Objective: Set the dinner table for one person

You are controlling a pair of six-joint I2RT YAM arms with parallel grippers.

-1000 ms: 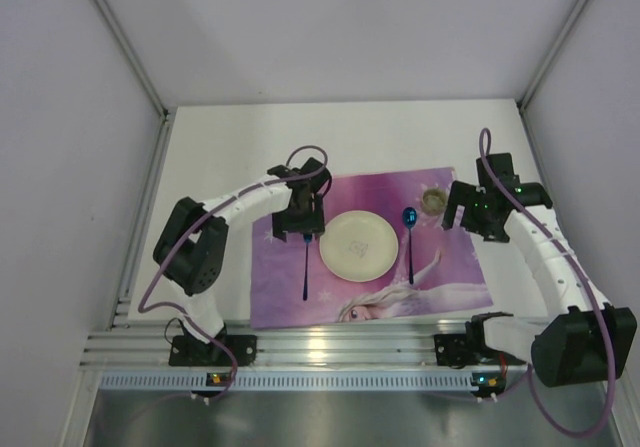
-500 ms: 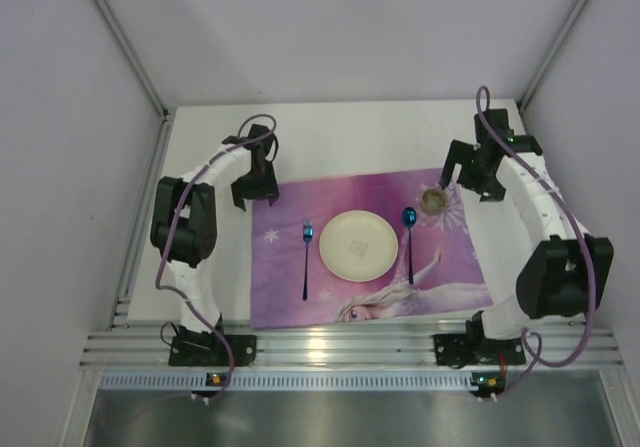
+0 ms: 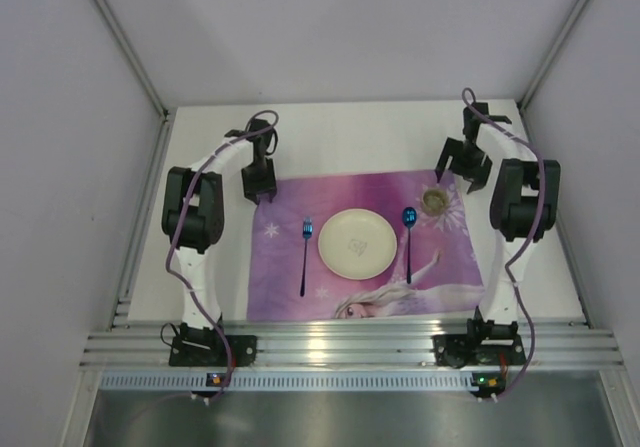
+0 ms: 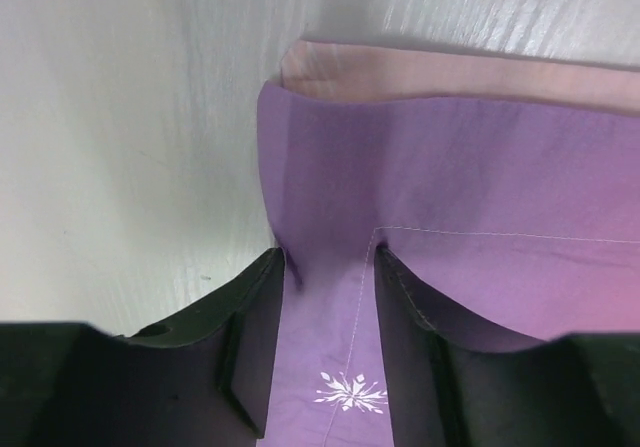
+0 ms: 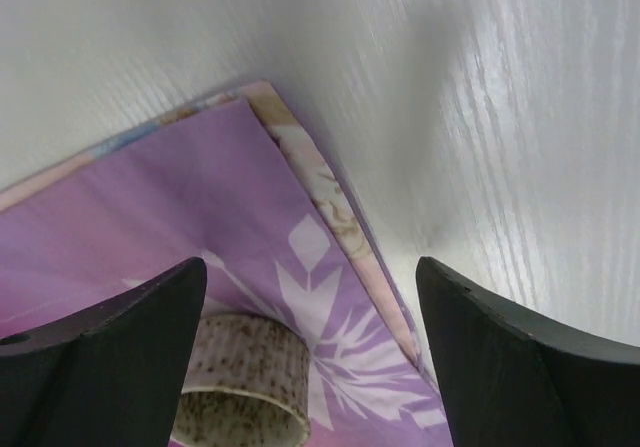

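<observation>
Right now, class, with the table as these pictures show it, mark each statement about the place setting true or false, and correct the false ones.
1. The fork lies left of the plate on the placemat. True.
2. The spoon rests on the plate. False: it lies on the placemat, right of the plate.
3. The cup stands near the placemat's far right corner. True.
4. The right gripper is shut on the cup. False: it is open and holds nothing.
</observation>
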